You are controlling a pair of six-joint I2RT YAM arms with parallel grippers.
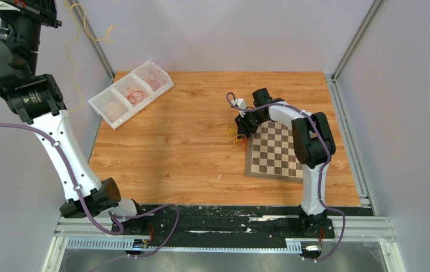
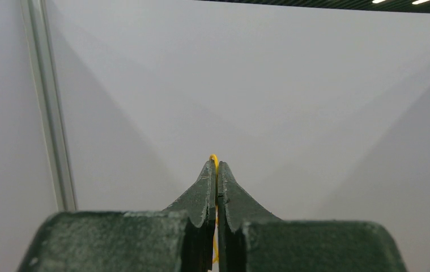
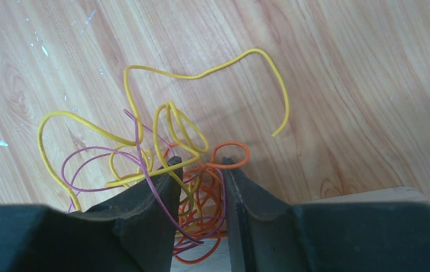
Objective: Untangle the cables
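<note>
My right gripper [image 3: 200,164] stands narrowly parted, straddling the tangle of cables [image 3: 192,198] just left of the chessboard [image 1: 275,153] and nearest this arm, while my left gripper [image 2: 217,165], raised upper left, pinches one yellow strand [image 2: 214,157].

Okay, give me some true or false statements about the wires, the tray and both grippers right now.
1. The left gripper is shut on a thin yellow wire. True.
2. The tangled bunch of yellow, orange and purple wires lies inside the white three-compartment plastic tray. False: it lies on the wooden table, beside the brown chessboard.
3. The right gripper has its jaws parted over the bunch. True.
4. The tray holds nothing. False: reddish wires lie in at least two compartments.
</note>
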